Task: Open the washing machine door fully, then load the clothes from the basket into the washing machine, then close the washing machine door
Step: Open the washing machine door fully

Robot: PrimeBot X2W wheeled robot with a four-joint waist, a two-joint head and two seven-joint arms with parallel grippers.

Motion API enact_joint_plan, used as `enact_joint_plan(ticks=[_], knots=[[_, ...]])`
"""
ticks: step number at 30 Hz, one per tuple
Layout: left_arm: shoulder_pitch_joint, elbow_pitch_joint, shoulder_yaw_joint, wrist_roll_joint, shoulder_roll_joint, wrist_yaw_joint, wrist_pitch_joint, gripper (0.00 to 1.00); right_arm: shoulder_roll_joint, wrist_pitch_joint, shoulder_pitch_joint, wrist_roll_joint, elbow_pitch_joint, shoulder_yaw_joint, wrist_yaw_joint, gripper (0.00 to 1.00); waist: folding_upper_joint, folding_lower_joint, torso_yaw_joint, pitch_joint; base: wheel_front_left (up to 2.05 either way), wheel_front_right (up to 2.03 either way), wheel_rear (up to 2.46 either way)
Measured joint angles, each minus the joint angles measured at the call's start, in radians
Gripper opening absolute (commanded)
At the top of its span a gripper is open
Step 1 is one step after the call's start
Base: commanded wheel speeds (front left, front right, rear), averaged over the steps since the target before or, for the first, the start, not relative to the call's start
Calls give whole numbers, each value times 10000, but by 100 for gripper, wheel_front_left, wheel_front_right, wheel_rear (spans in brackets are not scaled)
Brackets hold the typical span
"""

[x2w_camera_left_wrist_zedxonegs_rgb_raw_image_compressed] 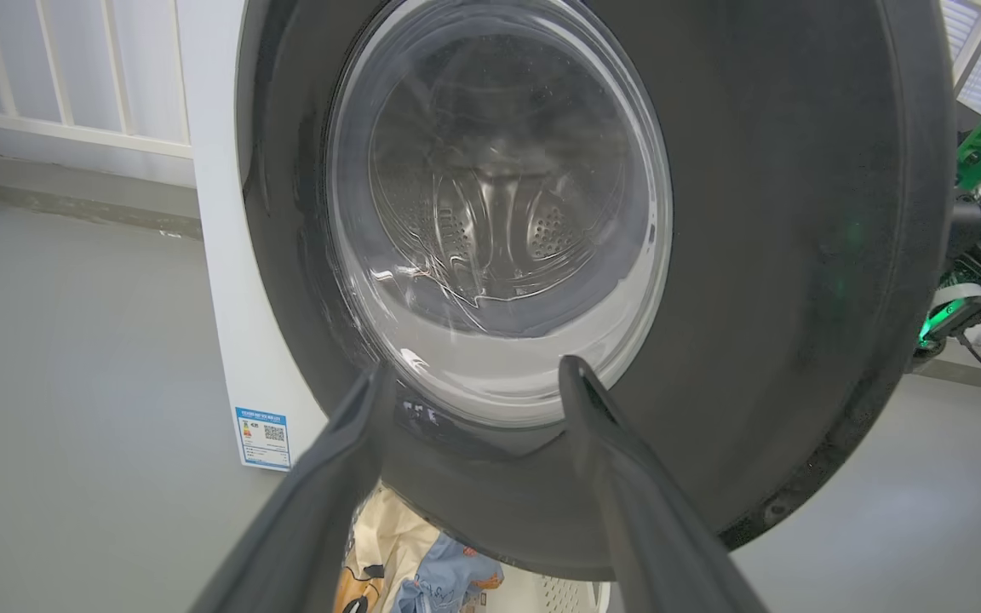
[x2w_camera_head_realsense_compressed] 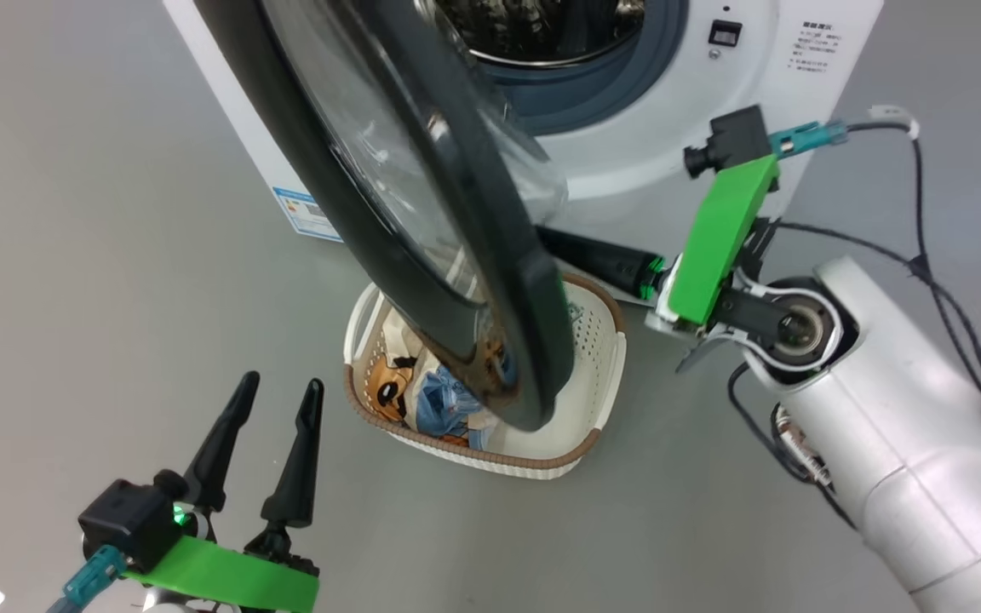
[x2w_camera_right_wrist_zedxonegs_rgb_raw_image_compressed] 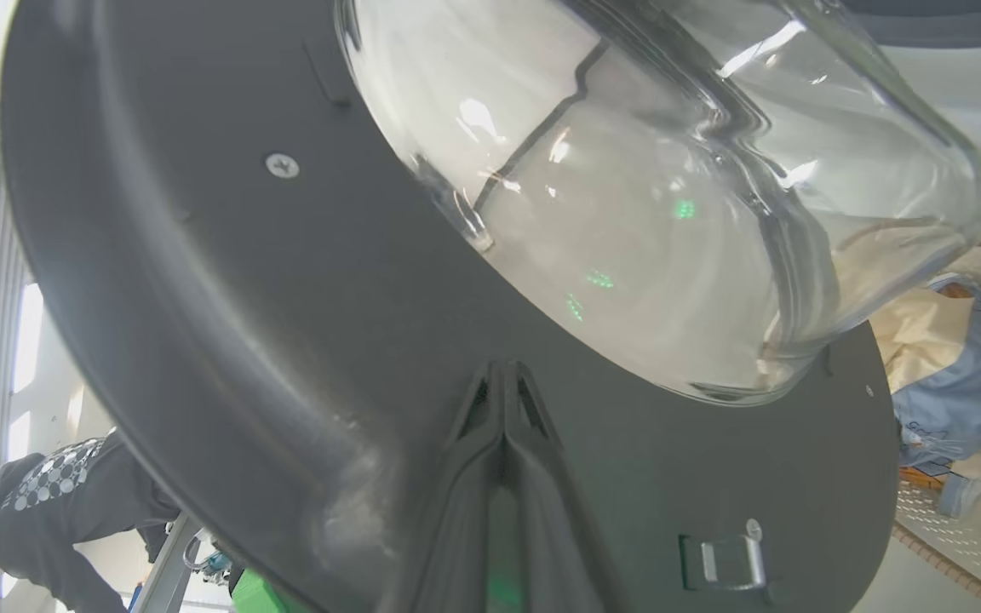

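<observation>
1. Right gripper (x2w_camera_right_wrist_zedxonegs_rgb_raw_image_compressed: 503, 375): the fingers are clenched together and grasp nothing. The joined tips point at the inner face of the washing machine door (x2w_camera_head_realsense_compressed: 405, 196), at 6 o'clock of its bulging glass (x2w_camera_right_wrist_zedxonegs_rgb_raw_image_compressed: 669, 213). Whether they touch the face or sit just off it cannot be confirmed.

2. Left gripper (x2w_camera_head_realsense_compressed: 282, 385): the fingers are spread and empty. It sits at 7 o'clock in the head view, facing the outer face of the door, apart from both the door and the basket (x2w_camera_head_realsense_compressed: 490, 460).

3. Door: it stands partly open, almost edge-on to the head camera. Its lower edge hangs over the basket.

4. Basket: it rests on the floor at 6 o'clock of the drum (x2w_camera_head_realsense_compressed: 542, 25) opening, just in front of the washing machine (x2w_camera_head_realsense_compressed: 652, 162). The clothes (x2w_camera_head_realsense_compressed: 422, 396) lie inside it, toward its 9 o'clock side. No garment is visible in the part of the drum on view.

5. Status, as judged:
- Step one, opening the door fully, is under way but incomplete. The door needs further swing to clear the basket.
- Step two, loading, is not begun.
- Step three, closing, is outstanding.
</observation>
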Motion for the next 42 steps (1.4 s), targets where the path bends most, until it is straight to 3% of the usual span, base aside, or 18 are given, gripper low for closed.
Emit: enact_joint_plan(ticks=[14,42], knots=[[276,127,173,77,-81,0,0,100,702,245,722,48,-775,723,0,0,0,0,573,-474,0,0,0],[293,943,767,105,-140,0,0,100,1511,272,716,418,-909,1626,2,0,0,0,1262,-677,0,0,0]])
